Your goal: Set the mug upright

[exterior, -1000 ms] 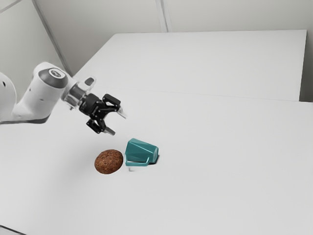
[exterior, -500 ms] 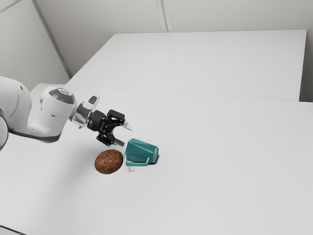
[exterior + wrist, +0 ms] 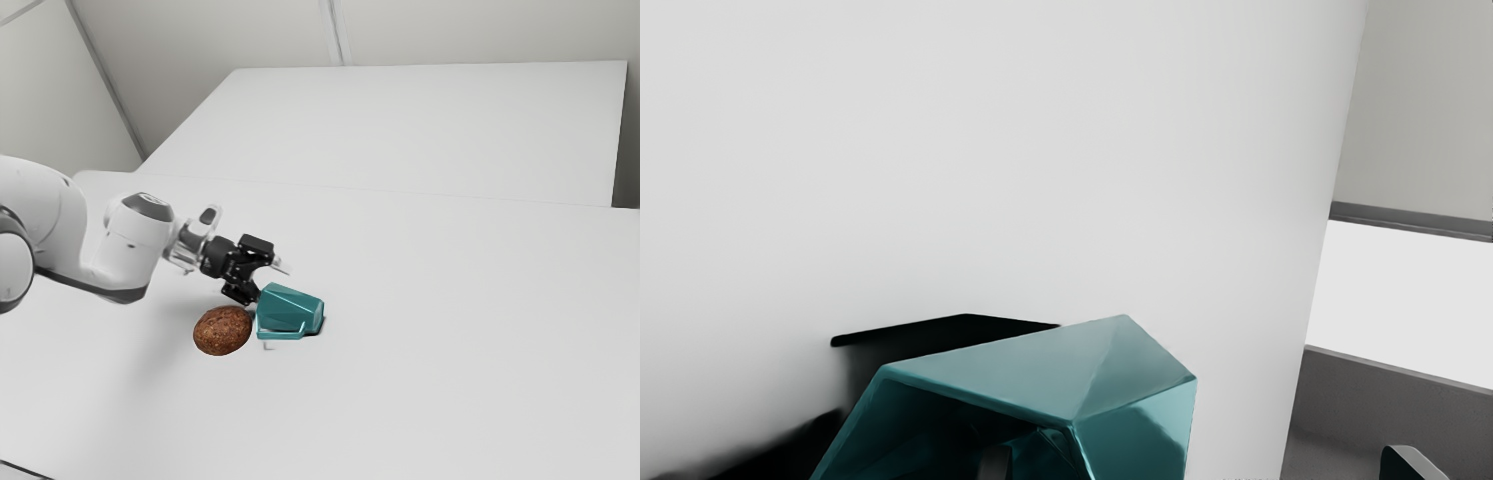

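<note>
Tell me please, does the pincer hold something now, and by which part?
Nothing is held: the pincer stands open, one finger at the mouth of the tipped teal mug, the other clear of its side.

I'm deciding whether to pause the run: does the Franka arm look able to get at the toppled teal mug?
Likely yes: the open claw is at the teal mug, one fingertip seemingly inside its mouth, the other outside; the brown lump lies aside.

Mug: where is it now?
Mug lies on its side on the table, toward the exterior view's right from the brown lump, at the open claw.
</note>
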